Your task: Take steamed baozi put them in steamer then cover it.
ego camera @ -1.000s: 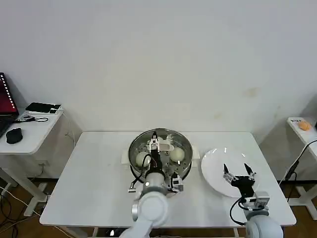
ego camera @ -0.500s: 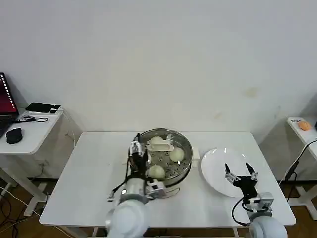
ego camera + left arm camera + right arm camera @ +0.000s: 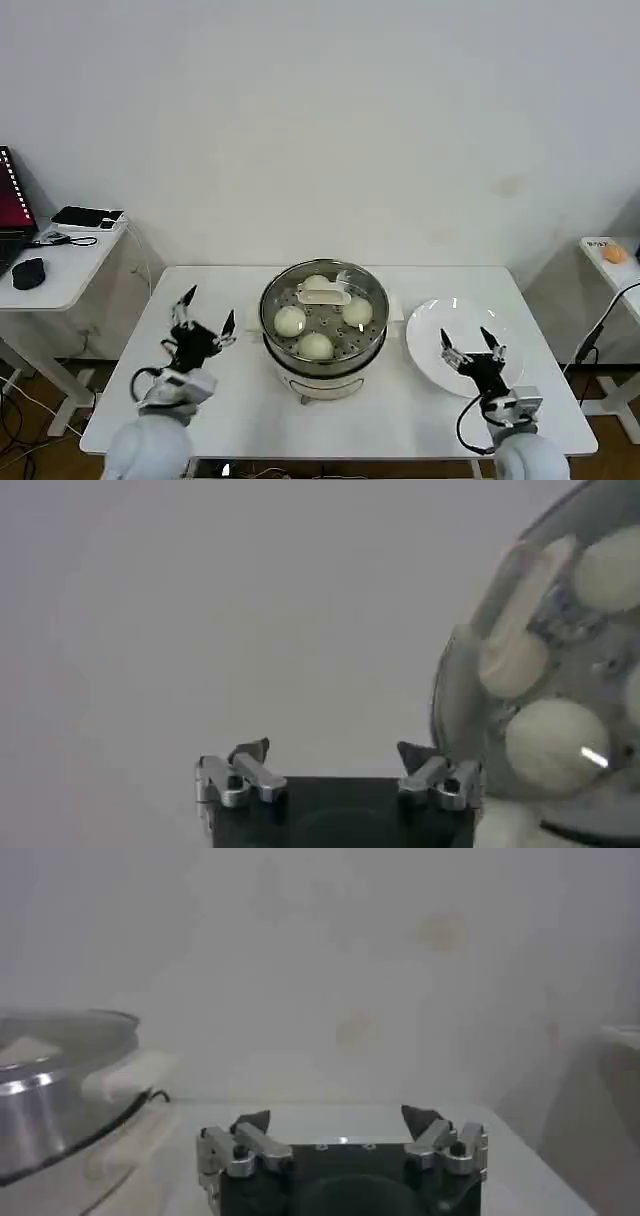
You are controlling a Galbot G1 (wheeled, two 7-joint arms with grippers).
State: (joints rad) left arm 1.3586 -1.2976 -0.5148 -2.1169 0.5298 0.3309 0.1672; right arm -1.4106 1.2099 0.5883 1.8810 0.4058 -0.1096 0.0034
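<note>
Baozi (image 3: pixel 289 320) sit inside the steamer (image 3: pixel 324 352), which stands at the middle of the white counter (image 3: pixel 230 400); we count three clearly through the glass, one toward our left hand's side, one toward the front (image 3: pixel 315 345) and one toward the right (image 3: pixel 357 312), while a fourth shape under the handle we cannot tell for sure. On top of the steamer we see the cover (image 3: pixel 370 290), its metal rim lined up with the pot's edge and its cream-white bar handle (image 3: pixel 324 293) lying across the far part of the glass. In the left wrist view the cover (image 3: pixel 520 630) and the buns beneath it show just beside our left hand (image 3: pixel 333 755).

Our left hand (image 3: pixel 203 318) hovers over bare counter, well apart from the steamer, fingers spread wide and holding nothing. Our right hand (image 3: pixel 474 345) hangs above the flat white plate (image 3: pixel 430 335) beside the steamer, fingers also spread wide and empty; the right wrist view shows that hand (image 3: pixel 335 1118) with the steamer's rim (image 3: pixel 60 1078) off to one side.
</note>
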